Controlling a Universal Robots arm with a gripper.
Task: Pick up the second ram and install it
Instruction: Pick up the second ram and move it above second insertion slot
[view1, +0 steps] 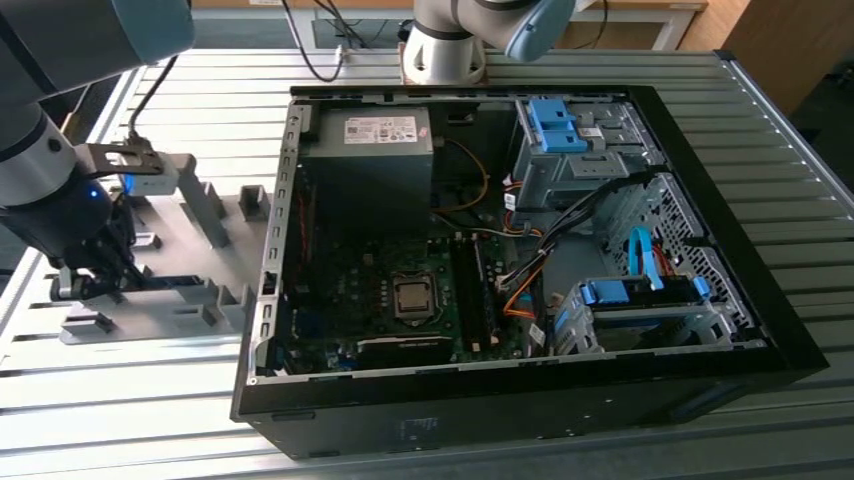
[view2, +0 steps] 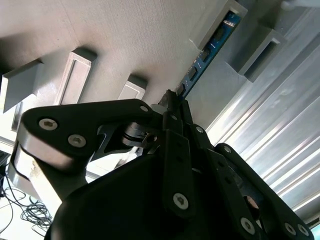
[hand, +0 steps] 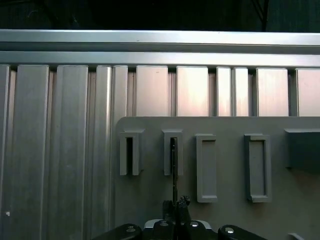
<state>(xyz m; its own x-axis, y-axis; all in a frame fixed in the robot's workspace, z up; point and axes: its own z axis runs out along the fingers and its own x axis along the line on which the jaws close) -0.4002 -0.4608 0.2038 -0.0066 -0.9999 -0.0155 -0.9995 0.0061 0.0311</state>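
Where the grey fixture plate (view1: 167, 222) lies toward the worktop's (view1: 787, 130) edge at the exterior view's left, a single stick, the second ram (view2: 210, 47), stands on edge in a slotted holder (hand: 172, 145). The gripper (view2: 174, 100) is clamped near the middle of it. Beside that holder sit one more slotted holder (hand: 130, 152) and two rectangular blocks (hand: 206, 167). One open computer case (view1: 467, 415) lies just beside the plate.

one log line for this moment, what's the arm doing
stage: grasp | end effector: shut on second ram | second ram: standing on edge in grey holder tray | place: beside open pc case
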